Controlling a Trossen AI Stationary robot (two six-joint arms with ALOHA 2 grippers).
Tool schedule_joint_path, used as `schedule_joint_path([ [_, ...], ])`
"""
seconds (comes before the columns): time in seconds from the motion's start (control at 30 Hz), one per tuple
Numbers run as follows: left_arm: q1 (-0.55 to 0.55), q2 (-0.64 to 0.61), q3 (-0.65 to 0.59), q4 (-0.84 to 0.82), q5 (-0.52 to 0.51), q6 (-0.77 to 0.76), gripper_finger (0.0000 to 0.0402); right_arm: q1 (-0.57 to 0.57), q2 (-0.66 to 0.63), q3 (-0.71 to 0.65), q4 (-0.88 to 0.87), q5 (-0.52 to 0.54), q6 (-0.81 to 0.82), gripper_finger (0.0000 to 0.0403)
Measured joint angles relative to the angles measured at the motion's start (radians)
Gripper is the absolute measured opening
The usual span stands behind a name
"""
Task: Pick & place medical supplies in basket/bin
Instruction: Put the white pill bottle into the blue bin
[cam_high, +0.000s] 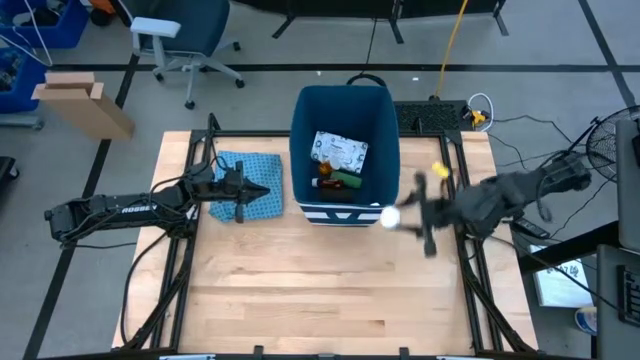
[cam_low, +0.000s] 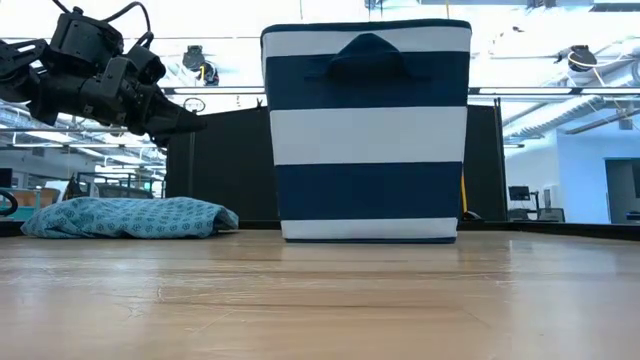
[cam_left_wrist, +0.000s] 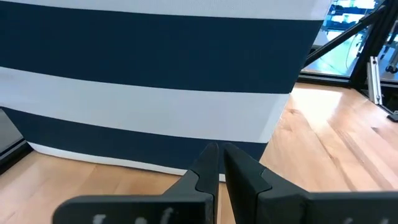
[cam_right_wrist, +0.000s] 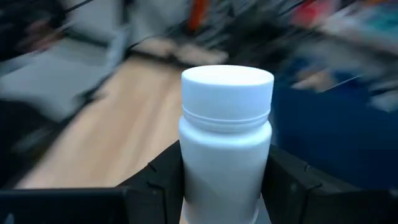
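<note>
The dark-blue bin (cam_high: 345, 110) stands at the table's far middle, its white-striped short side (cam_low: 367, 130) facing the near edge. Inside lie a flat white packet with dark print (cam_high: 341, 152), a dark bottle with an orange label (cam_high: 324, 181) and a green cylinder (cam_high: 348, 180). The slim red tube lies beside the green cylinder. My right gripper (cam_high: 402, 215) is shut on a white bottle (cam_right_wrist: 227, 137) by the bin's near right corner (cam_high: 388, 205). My left gripper (cam_high: 262, 190) is shut on nothing, above the light blue cloth (cam_high: 247, 172), pointing at the bin's wall (cam_left_wrist: 155, 74). My right gripper pinches the white bottle's body (cam_right_wrist: 225, 180) between its two fingers (cam_right_wrist: 158, 180), one on each side. The fingers come level from the table's right, and the capped end (cam_right_wrist: 227, 84) points up above the fingers. The bottle is lifted clear of the table.
The light blue patterned cloth (cam_low: 130, 217) lies bunched on the table left of the bin. Bare wood (cam_high: 320, 290) fills the near half of the table. Black frame rails (cam_high: 190, 180) run along both sides. A yellow cable (cam_high: 455, 40) and chairs are beyond the far edge.
</note>
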Motion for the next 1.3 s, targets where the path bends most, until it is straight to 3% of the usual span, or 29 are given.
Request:
schedule_joint_path([
  [0.1, 0.0, 0.0, 0.0, 0.0, -0.027, 0.006, 0.0026, -0.091, -0.061, 0.0, 0.066, 0.071, -0.095, 0.0154],
  [0.23, 0.0, 0.0, 0.0, 0.004, -0.078, 0.021, 0.0026, -0.254, -0.088, 0.0, 0.156, 0.062, -0.141, 0.0154],
  [0.37, 0.0, 0.0, 0.0, 0.025, -0.097, 0.052, 0.0026, -0.456, -0.064, 0.0, 0.164, -0.097, -0.111, 0.0154],
  [0.53, 0.0, 0.0, 0.0, 0.042, -0.117, 0.058, 0.0026, -0.708, 0.032, 0.018, 0.205, -0.366, -0.085, 0.0154],
  [0.73, 0.0, 0.0, 0.0, 0.049, -0.157, 0.057, 0.0026, -0.904, 0.291, 0.289, 0.074, -0.554, -0.175, 0.0154],
  [0.9, 0.0, 0.0, 0.0, 0.072, -0.172, 0.057, 0.0026, -0.983, 0.537, 0.617, -0.14, -0.583, -0.315, 0.0154],
  [1.07, 0.0, 0.0, 0.0, 0.085, -0.176, 0.059, 0.0026, -1.018, 0.733, 0.846, -0.324, -0.578, -0.512, 0.0153],
  [1.3, 0.0, 0.0, 0.0, 0.113, -0.183, 0.142, 0.0026, -0.999, 0.884, 0.906, -0.404, -0.577, -0.653, 0.0153],
])
